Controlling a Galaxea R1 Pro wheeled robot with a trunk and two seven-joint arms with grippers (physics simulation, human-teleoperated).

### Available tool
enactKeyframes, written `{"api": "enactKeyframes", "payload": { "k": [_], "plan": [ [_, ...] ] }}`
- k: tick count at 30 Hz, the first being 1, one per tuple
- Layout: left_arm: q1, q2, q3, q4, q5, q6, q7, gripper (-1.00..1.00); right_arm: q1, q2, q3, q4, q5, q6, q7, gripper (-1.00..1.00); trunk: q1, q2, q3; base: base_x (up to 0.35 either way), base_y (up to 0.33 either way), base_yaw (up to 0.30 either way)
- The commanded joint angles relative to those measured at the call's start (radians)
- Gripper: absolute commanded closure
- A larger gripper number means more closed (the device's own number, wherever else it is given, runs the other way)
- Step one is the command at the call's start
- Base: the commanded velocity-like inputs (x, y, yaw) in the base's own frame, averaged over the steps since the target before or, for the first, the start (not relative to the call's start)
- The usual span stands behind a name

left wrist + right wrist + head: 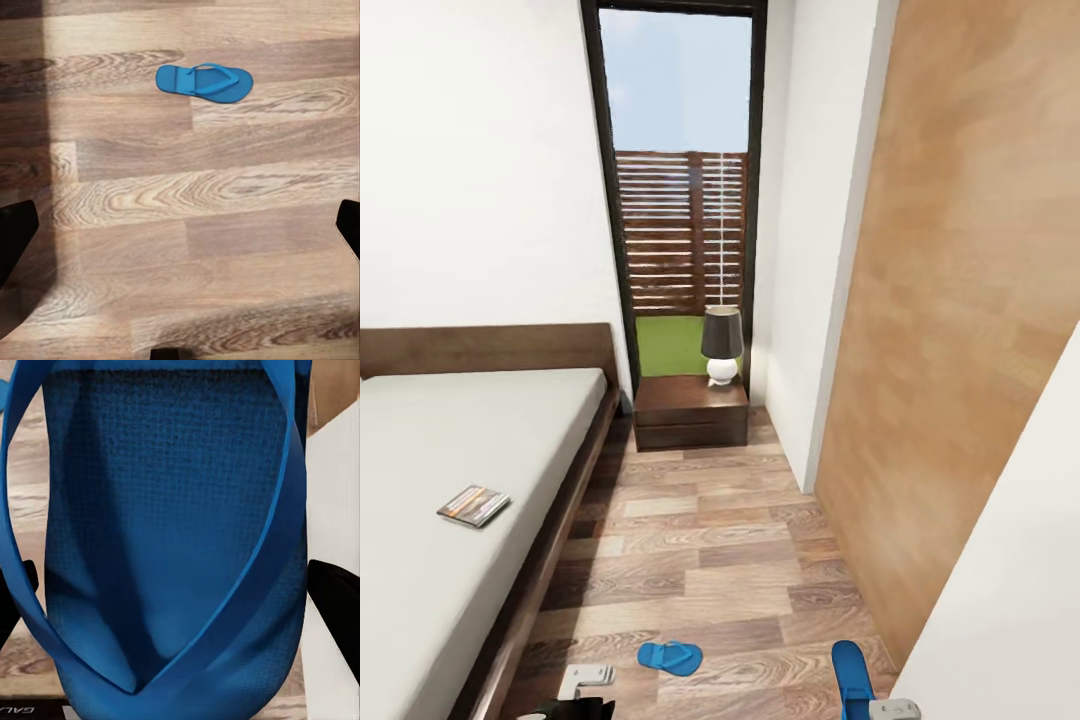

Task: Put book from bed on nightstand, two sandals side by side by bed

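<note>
Holding one bright blue flat sandal [172,547] in my right gripper [870,705], I see its sole close between my fingers — closed on it, as far as I can judge. The other blue sandal [669,657] lies alone on the wood-plank floor [740,560] near the bed's dark brown frame [550,560], below my left gripper [180,232], which hangs wide apart and empty. The small dark paperback book [474,505] rests on the light-grey mattress [450,440]; the dark-brown nightstand [690,412] carries a lamp [721,345]. Nothing finished — sandals unpaired, book unmoved.

book [474,505] on bed [450,470] at left, nightstand [691,411] beside headboard, lamp [721,345] on it
</note>
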Motion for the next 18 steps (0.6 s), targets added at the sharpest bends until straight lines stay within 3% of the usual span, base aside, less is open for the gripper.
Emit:
{"api": "enactKeyframes", "payload": {
  "k": [1, 18],
  "plan": [
    [0.0, 0.0, -0.001, -0.002, 0.003, 0.006, -0.003, -1.0, 0.0, 0.0, 0.003, -0.002, 0.0, 0.005, 0.0, 1.0, 0.0, -0.001, -0.001, 0.195, -0.135, 0.015],
    [0.0, 0.0, -0.001, -0.002, 0.003, 0.006, -0.003, -1.0, 0.0, 0.001, 0.005, -0.001, 0.001, 0.005, 0.001, 1.0, 0.0, -0.001, -0.002, 0.187, -0.064, 0.096]
  ]
}}
